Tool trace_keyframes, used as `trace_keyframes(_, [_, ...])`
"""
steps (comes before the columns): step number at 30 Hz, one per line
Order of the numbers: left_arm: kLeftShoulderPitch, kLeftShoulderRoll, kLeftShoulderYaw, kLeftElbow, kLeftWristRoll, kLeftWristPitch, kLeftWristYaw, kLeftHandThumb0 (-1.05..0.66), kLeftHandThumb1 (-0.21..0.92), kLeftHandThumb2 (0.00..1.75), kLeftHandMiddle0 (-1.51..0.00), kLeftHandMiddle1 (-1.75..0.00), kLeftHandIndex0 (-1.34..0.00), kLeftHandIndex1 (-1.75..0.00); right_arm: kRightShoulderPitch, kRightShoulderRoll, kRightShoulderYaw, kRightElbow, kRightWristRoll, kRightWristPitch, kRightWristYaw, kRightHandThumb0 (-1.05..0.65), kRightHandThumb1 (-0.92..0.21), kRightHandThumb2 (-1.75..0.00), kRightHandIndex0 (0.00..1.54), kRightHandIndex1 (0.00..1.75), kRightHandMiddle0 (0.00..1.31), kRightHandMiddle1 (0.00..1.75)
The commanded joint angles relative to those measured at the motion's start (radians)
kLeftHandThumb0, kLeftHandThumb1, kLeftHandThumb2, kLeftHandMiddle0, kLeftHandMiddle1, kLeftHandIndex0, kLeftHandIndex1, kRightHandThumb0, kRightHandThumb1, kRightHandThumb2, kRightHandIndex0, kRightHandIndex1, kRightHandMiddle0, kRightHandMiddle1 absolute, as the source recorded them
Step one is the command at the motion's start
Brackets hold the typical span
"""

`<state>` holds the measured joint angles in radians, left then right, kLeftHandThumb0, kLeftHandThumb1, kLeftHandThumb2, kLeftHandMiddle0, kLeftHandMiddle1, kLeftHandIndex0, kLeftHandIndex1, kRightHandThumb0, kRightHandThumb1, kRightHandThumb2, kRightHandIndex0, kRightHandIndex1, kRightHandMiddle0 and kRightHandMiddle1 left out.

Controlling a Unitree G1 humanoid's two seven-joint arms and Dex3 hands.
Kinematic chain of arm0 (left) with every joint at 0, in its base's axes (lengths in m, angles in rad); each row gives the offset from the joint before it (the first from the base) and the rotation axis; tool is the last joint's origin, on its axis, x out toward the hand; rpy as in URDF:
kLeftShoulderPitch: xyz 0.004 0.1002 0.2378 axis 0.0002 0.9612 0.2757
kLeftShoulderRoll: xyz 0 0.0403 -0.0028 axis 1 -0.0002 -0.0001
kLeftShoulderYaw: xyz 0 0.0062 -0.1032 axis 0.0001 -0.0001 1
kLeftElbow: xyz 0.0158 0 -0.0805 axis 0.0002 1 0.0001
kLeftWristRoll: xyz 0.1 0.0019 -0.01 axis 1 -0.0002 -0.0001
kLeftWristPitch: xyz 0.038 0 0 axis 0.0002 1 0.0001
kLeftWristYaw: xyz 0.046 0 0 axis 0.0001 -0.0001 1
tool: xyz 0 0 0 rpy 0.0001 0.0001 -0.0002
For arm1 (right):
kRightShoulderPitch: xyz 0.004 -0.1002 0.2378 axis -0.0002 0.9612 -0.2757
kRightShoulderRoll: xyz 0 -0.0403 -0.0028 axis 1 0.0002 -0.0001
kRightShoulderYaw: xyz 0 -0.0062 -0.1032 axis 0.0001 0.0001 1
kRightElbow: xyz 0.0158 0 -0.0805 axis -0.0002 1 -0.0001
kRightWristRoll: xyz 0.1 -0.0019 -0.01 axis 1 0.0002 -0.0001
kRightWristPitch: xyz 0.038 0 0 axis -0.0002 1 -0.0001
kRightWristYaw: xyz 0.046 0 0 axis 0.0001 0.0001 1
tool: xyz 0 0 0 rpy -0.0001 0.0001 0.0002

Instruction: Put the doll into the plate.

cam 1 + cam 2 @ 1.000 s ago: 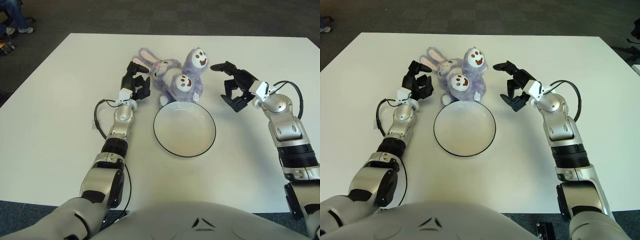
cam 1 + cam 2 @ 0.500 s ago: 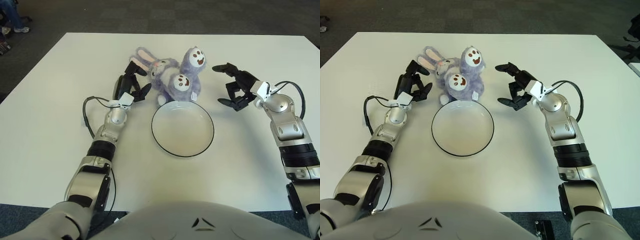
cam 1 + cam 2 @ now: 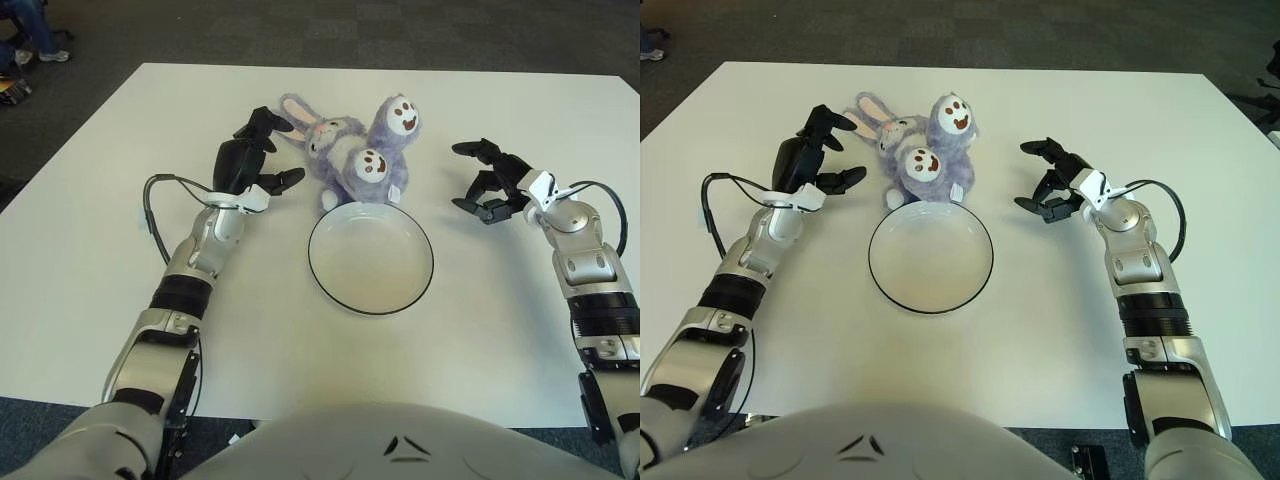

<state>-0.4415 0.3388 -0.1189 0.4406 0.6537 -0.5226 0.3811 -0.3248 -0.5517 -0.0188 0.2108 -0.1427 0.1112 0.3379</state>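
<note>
A purple plush rabbit doll (image 3: 355, 155) with white smiling faces on its feet lies on the white table, just behind the rim of the plate. The empty white plate (image 3: 370, 259) with a dark rim sits at the table's middle. My left hand (image 3: 255, 157) hovers left of the doll, fingers spread, a short gap from its ears. My right hand (image 3: 488, 183) hangs to the right of the doll and plate, fingers spread, holding nothing.
The white table (image 3: 90, 230) stretches widely to both sides and toward me. Dark carpet lies beyond its far edge. A person's legs (image 3: 30, 30) show at the far left corner.
The left hand has opened wider, the right one moved right and slightly lower. Doll and plate have stayed put.
</note>
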Motion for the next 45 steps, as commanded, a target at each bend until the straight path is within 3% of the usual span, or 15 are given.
trace_keyframes(1, [-0.038,0.044,-0.010,0.001,0.037,0.027,0.012,-0.46,0.26,1.03,-0.13,-0.88,0.00,-0.89,0.023,0.014,-0.003,0.013,-0.023,0.032,-0.038,-0.54,-0.37,-0.95,0.11,0.59,0.00,0.73])
trace_keyframes(11, [-0.084,0.140,-0.050,-0.031,0.160,0.096,0.022,-0.52,0.25,0.98,-0.07,-0.59,0.00,-0.54,0.038,0.014,0.029,0.048,-0.072,0.026,-0.097,-0.52,-0.39,-0.97,0.07,0.60,0.00,0.84])
trace_keyframes(17, [-0.119,0.171,-0.077,-0.040,0.200,0.116,0.017,-0.59,0.32,0.91,-0.04,-0.41,0.00,-0.31,0.031,0.015,0.042,0.103,-0.088,0.026,-0.114,-0.45,-0.37,-1.03,0.04,0.69,0.00,0.89])
trace_keyframes(25, [-0.168,0.190,-0.123,-0.032,0.229,0.137,-0.005,-0.69,0.44,0.82,-0.03,-0.29,0.00,-0.11,0.024,0.026,0.047,0.195,-0.090,-0.003,-0.145,-0.40,-0.34,-1.07,0.01,0.75,0.00,0.94])
trace_keyframes(45, [-0.355,0.213,-0.270,0.145,0.298,0.089,-0.034,-0.75,0.56,0.72,-0.03,-0.19,0.00,-0.02,-0.001,0.048,0.058,0.313,-0.071,-0.058,-0.149,-0.39,-0.35,-1.05,0.00,0.77,0.00,0.98])
